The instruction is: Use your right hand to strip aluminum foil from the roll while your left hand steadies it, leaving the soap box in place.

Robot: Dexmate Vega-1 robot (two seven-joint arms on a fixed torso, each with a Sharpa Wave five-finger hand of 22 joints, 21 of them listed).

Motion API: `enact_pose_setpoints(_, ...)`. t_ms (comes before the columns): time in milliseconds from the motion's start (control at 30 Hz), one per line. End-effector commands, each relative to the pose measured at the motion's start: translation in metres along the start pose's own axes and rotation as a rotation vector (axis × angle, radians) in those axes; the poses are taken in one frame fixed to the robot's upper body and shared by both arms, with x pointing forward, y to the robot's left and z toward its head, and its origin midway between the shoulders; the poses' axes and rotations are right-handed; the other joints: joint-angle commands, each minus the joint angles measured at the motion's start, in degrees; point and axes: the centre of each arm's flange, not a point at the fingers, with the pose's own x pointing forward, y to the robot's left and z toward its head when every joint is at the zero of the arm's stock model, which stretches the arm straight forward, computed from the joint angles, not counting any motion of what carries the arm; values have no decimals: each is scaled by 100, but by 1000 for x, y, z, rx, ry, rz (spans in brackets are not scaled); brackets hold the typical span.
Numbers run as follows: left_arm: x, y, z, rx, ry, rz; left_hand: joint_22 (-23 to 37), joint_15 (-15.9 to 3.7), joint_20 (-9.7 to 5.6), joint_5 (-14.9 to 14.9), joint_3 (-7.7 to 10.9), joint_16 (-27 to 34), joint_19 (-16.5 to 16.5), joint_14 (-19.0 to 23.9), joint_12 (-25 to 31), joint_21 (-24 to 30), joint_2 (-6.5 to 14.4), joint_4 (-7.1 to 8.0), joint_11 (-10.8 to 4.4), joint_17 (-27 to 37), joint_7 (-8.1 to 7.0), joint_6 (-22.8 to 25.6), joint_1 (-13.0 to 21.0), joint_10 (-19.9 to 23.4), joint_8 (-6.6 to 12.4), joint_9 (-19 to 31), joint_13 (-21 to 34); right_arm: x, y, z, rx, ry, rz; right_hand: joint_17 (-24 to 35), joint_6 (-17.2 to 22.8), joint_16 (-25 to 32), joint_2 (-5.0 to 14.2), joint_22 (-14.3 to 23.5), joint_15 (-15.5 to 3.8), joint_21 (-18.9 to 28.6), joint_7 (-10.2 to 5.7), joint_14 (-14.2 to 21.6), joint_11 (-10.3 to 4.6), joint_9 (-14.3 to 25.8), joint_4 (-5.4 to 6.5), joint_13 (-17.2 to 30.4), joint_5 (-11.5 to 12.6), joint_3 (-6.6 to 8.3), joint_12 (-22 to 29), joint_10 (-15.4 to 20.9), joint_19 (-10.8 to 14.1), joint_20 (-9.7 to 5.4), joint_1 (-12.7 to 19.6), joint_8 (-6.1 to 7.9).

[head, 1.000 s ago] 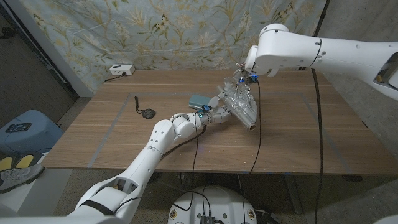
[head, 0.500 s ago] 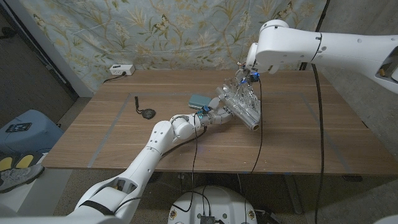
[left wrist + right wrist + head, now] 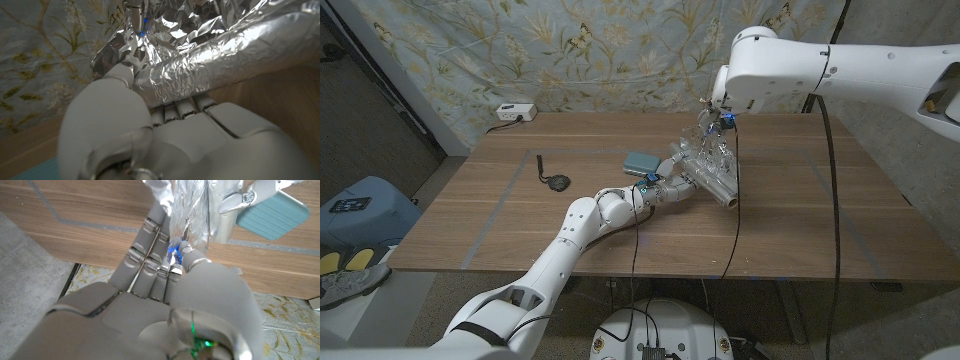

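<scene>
— What do you see from the head camera?

— The foil roll [image 3: 717, 187] is held above the wooden desk [image 3: 520, 215], a little right of the middle, with its near end pointing toward the front right. The left hand [image 3: 677, 183] is on the left end of the roll and holds it up. The right hand [image 3: 712, 135] hangs above the roll, and a crumpled foil sheet [image 3: 704, 158] stands up from the roll to its fingers. The teal soap box [image 3: 640, 162] sits just beside the left hand, on the far side, apart from the roll. Farther left on the desk there is a small black object [image 3: 557, 182], and a white power strip [image 3: 515, 112] lies at the far left corner, in front of the patterned curtain [image 3: 600, 45].

— And the left wrist camera?

— The left hand [image 3: 165, 135] fills the lower part. Its fingertips [image 3: 176, 110] press on the foil roll [image 3: 220, 62], and the thumb [image 3: 121, 75] lies against the wrinkled foil at the side. So this hand grips the roll. The loose sheet [image 3: 170, 25] goes away behind it.

— The right wrist camera?

— The right hand [image 3: 165, 280] has its fingers [image 3: 145, 240] closed together with the thumb [image 3: 192, 260] on a strip of foil sheet [image 3: 187, 210], so it pinches the foil. Past the foil, the corner of the soap box [image 3: 272, 212] rests on the desk [image 3: 90, 225].
</scene>
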Motion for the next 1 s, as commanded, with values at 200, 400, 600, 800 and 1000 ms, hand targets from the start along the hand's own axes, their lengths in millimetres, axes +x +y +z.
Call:
enact_pose_setpoints(200,-1,1,4,-35,14,-3,2,-15,-20,-12,35,22,47,28,55,1,15,31,0,12,18,53,-48,46,18,2,11,7,-5,6,-14,28,23,25,30,-28,19,18,-21,58,13,34,1,22,25,13,-16,7,59,-12,-23,-32,60,-5)
enact_pose_setpoints(400,0,4,4,-42,28,-6,2,-13,-21,-21,45,13,39,24,54,-5,12,17,-1,6,13,39,-57,34,9,-3,13,8,-7,5,-14,49,29,40,28,-40,16,17,-32,83,17,49,-22,30,19,18,-15,5,64,-14,-29,-32,79,-12)
enact_pose_setpoints(600,-5,2,7,-14,28,-8,2,14,16,-39,52,-21,-26,-47,42,-32,1,2,-9,1,-23,11,-83,-14,-6,-11,17,8,-10,5,-11,54,21,49,35,-59,18,16,-33,107,13,53,-11,29,19,25,-14,6,71,-12,-34,-34,93,-21)
enact_pose_setpoints(800,-11,0,9,-3,37,-16,3,28,28,-61,42,-41,-68,-119,33,-51,-17,-16,9,9,-23,-29,-98,-46,-22,-18,19,9,-15,1,-7,68,14,58,36,-75,21,15,-35,130,12,65,-22,40,28,25,-15,0,71,-18,-44,-40,97,-25)
enact_pose_setpoints(1000,-14,2,6,-12,57,-25,3,63,24,-79,37,-52,-95,-170,-1,-65,-34,-38,46,15,-19,-73,-101,-131,-34,-25,18,13,-19,-4,3,92,23,72,47,-91,20,14,-39,156,13,72,-24,47,30,14,-15,-2,72,-6,-51,-42,107,-28)
